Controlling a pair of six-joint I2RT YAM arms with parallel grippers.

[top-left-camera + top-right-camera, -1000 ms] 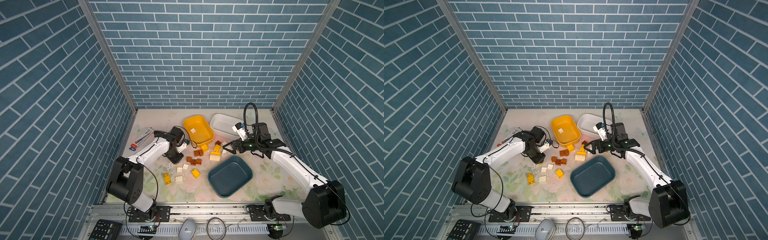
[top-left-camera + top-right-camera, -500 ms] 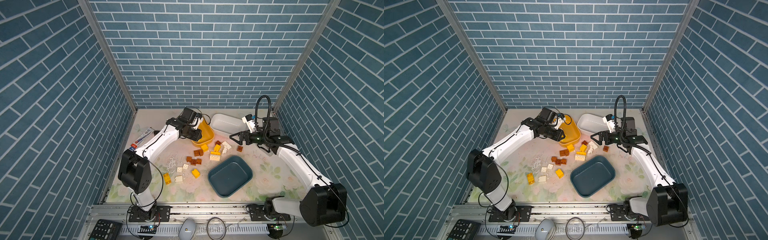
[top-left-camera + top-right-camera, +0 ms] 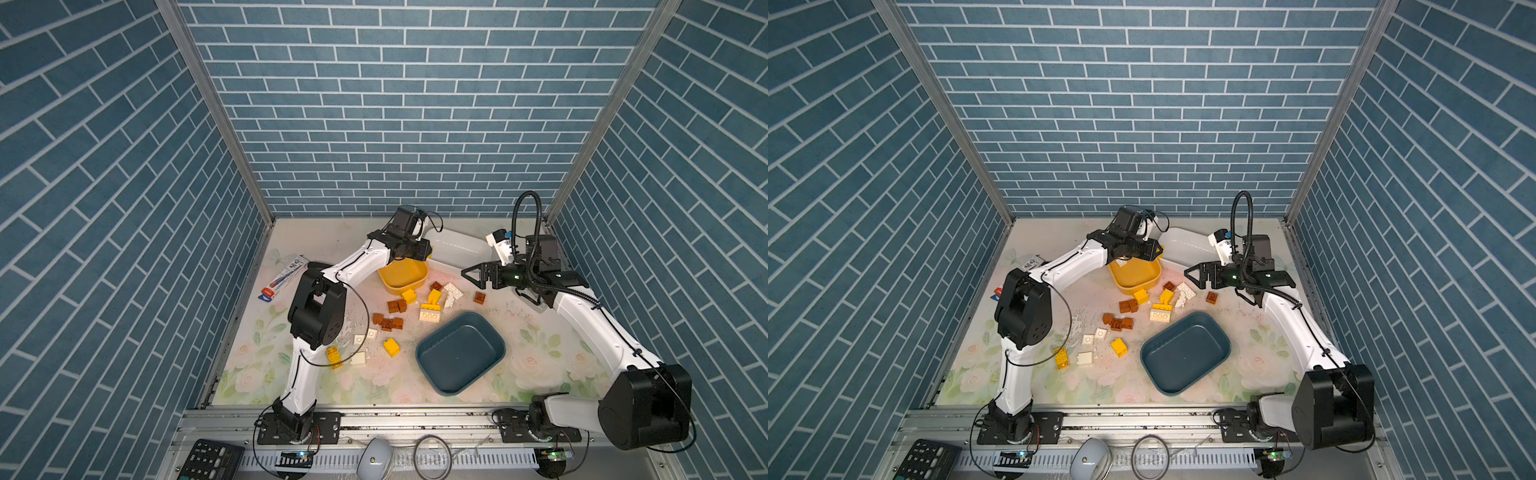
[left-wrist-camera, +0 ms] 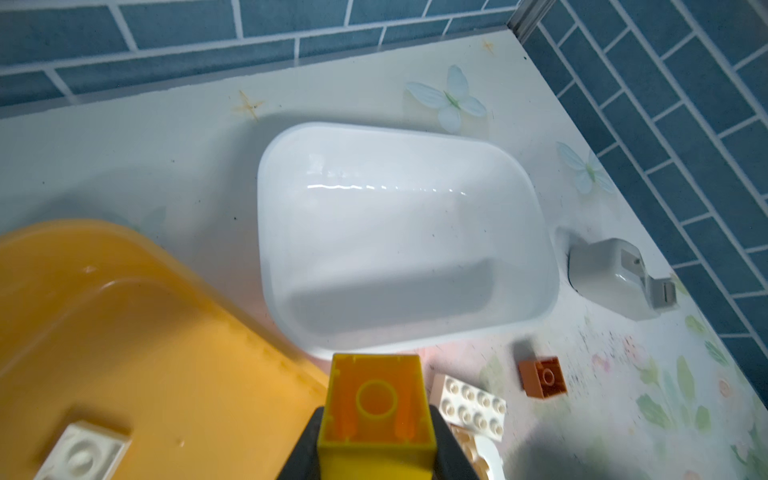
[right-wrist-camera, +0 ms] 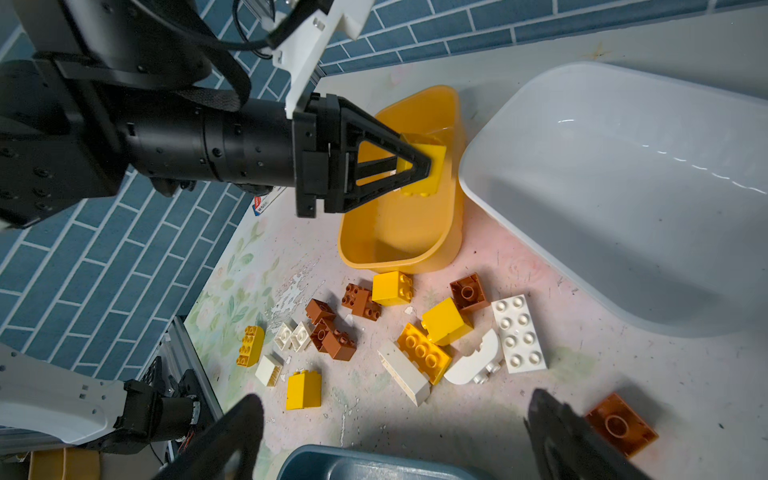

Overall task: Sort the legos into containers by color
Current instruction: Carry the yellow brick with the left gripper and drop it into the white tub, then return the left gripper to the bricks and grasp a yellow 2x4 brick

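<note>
Drop-off step: yellow brick [image 4: 376, 411] held over yellow tub [image 5: 399, 262] edge.
Left tool [image 5: 419, 166] clamped on it; next: carry on over white tub, release. Right tool [image 3: 471, 276] spread apart, near brown brick [image 3: 480, 297].

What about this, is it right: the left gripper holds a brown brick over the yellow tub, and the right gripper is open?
Not quite: the brick is yellow, not brown. The left gripper holds a yellow brick over the yellow tub, as the right wrist view shows, and the right gripper is open.
</note>
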